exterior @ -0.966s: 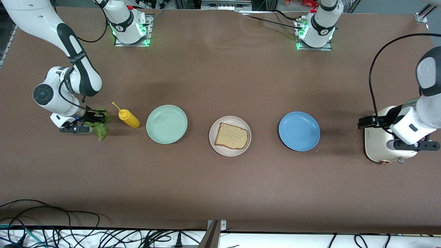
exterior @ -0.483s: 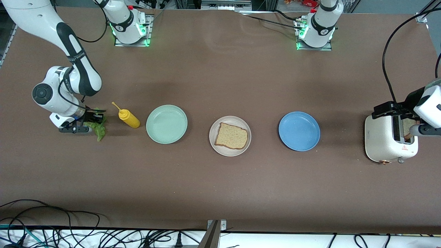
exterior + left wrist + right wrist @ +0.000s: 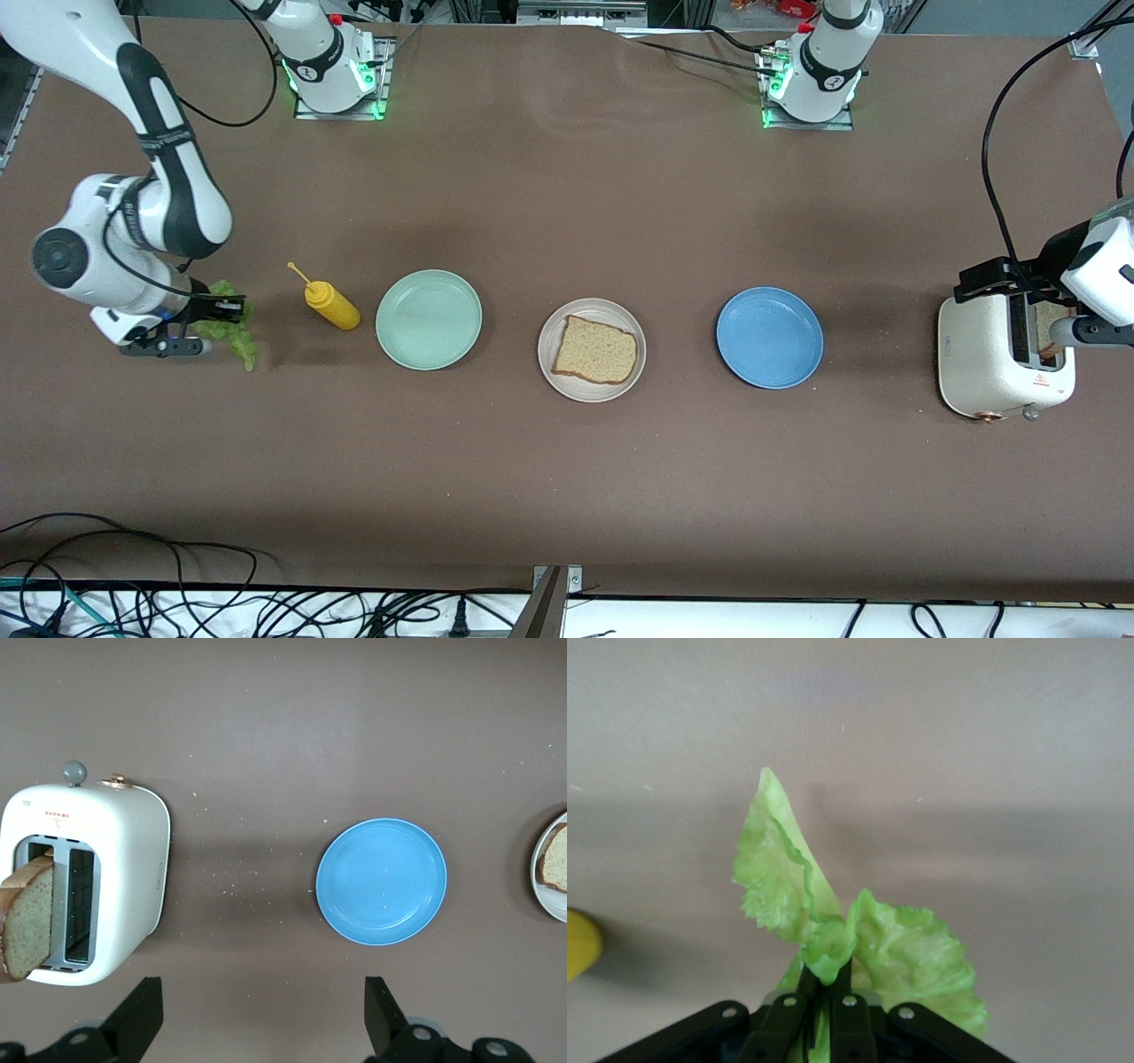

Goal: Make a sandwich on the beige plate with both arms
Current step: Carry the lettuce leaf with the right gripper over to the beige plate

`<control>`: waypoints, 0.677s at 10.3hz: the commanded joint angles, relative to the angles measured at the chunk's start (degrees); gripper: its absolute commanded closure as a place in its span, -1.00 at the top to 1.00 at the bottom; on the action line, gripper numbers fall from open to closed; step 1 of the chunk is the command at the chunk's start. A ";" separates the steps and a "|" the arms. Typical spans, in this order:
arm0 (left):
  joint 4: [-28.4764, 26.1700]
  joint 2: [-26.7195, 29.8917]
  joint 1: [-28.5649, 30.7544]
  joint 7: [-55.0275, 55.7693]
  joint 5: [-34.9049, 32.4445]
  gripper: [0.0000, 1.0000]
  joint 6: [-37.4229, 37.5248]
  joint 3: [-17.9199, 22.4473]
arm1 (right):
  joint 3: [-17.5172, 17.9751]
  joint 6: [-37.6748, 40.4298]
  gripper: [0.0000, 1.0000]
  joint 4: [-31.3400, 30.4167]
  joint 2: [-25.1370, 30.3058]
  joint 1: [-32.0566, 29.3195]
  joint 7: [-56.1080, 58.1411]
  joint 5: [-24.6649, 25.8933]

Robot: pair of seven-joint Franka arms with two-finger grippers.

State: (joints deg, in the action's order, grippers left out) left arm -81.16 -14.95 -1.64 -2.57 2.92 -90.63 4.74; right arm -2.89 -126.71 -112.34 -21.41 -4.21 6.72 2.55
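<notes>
Right gripper [image 3: 819, 992]: clamped on lettuce leaf [image 3: 833, 930], above tabletop [image 3: 567, 478] beside mustard bottle [image 3: 330, 303]. Left gripper [image 3: 261, 1019]: spread apart over toaster [image 3: 1001, 368] holding bread. Bread slice [image 3: 595, 349]: on beige plate [image 3: 554, 372]
</notes>
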 commanded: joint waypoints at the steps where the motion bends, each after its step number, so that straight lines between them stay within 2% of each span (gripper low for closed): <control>1: -0.32 0.27 0.14 -0.51 -1.52 1.00 0.45 -0.17 | 0.43 12.40 -1.00 10.43 0.05 0.52 -0.22 0.35; 4: -0.49 -0.08 0.06 -0.51 -1.52 1.00 0.45 -0.17 | 0.52 22.00 -1.00 18.01 0.05 5.95 -10.80 0.00; 7: -0.49 -0.17 -0.03 -0.60 -1.52 1.00 0.45 -0.26 | 0.52 25.28 -1.00 21.01 -0.03 14.20 -27.58 -0.53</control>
State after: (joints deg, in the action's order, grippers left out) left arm -81.45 -15.43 -1.65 -2.57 2.92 -90.62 4.70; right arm -2.04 -103.59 -93.98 -20.58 6.39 -13.74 2.38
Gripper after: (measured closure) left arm 0.000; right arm 0.921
